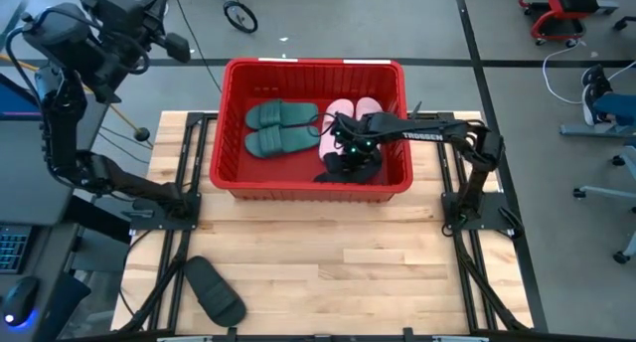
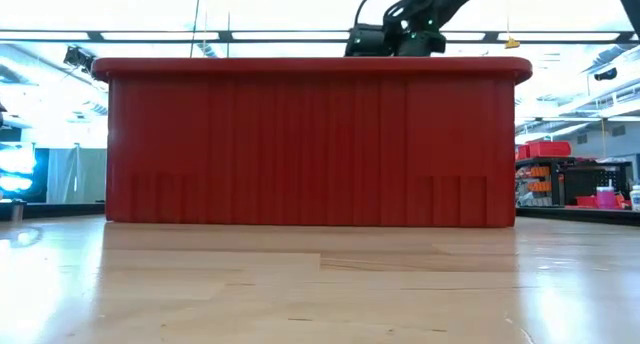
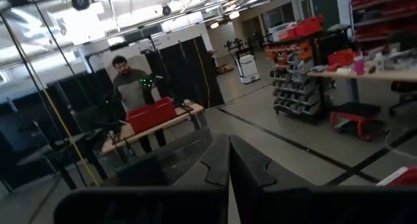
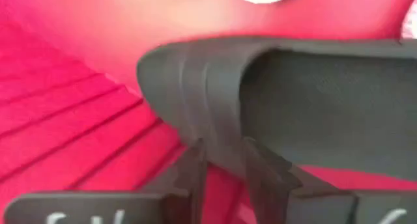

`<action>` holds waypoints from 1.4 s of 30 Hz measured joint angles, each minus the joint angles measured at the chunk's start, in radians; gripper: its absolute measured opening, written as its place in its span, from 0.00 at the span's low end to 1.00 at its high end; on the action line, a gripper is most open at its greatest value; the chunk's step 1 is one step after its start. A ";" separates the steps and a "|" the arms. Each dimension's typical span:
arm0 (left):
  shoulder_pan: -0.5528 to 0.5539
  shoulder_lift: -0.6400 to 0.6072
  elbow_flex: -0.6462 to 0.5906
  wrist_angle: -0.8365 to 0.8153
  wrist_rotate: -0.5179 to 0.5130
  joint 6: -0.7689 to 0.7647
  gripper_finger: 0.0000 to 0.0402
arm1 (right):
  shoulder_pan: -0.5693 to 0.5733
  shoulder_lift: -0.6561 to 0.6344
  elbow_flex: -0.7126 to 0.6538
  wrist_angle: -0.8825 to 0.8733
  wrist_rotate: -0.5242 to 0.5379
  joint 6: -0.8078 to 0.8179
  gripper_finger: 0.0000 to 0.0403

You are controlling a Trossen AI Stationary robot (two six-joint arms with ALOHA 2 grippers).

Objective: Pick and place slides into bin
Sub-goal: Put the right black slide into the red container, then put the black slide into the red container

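Across the wooden counter [image 1: 328,253], the red bin [image 1: 231,123] is sitting against the far edge, its ribbed wall filling most of the low view [image 2: 310,144]. Inside it, two dark green slides [image 1: 279,127] are lying side by side in the left half, and two pale pink slides [image 1: 350,111] are lying just beside them toward the right, partly covered by the right arm. One black slide [image 1: 350,170] is resting in the bin's near right corner, under that arm, and seems to be tilted against the bin floor, though the arm is hiding much of it from above. Another black slide [image 1: 212,290] is lying alone on the counter near the front left edge, well apart from the bin.

The right arm is reaching in over the bin's right rim, and the right claw [image 1: 350,155] is hanging just above the black slide in the corner. Seen from the right wrist, its fingers [image 4: 195,165] are standing slightly apart around the edge of the black slide [image 4: 273,87], with the red bin floor [image 4: 71,120] beneath; whether they are pressing on it is hard to tell. The left arm is waiting raised off the counter's far left corner, its left claw [image 3: 229,168] pointing out into the room with both fingers pressed together, holding nothing.
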 joint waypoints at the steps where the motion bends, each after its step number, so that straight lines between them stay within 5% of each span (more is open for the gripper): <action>1: 0.000 0.000 0.000 -0.001 0.000 -0.019 0.05 | 0.000 -0.010 0.000 -0.015 0.002 -0.019 0.27; 17: -0.005 0.002 0.000 -0.198 0.034 -0.343 0.03 | -0.007 -0.266 0.000 -0.093 0.048 -0.286 0.32; 20: -0.005 0.002 0.000 -0.282 0.154 -0.397 0.06 | -0.025 -0.329 0.000 -0.074 0.085 -0.341 0.32; 28: -0.048 0.033 -0.003 -0.578 0.718 -0.690 0.08 | -0.036 -0.481 0.002 0.067 0.130 -0.505 0.32; 31: -0.105 0.057 -0.003 -0.692 0.849 -0.790 0.06 | -0.013 -0.515 0.002 0.076 0.131 -0.531 0.32; 36: -0.259 0.064 -0.066 -0.675 0.945 -0.991 0.03 | 0.041 -0.542 0.002 0.072 0.172 -0.554 0.32; 42: -0.492 0.044 -0.284 -0.699 0.876 -1.147 0.02 | 0.123 -0.537 0.002 0.071 0.192 -0.544 0.32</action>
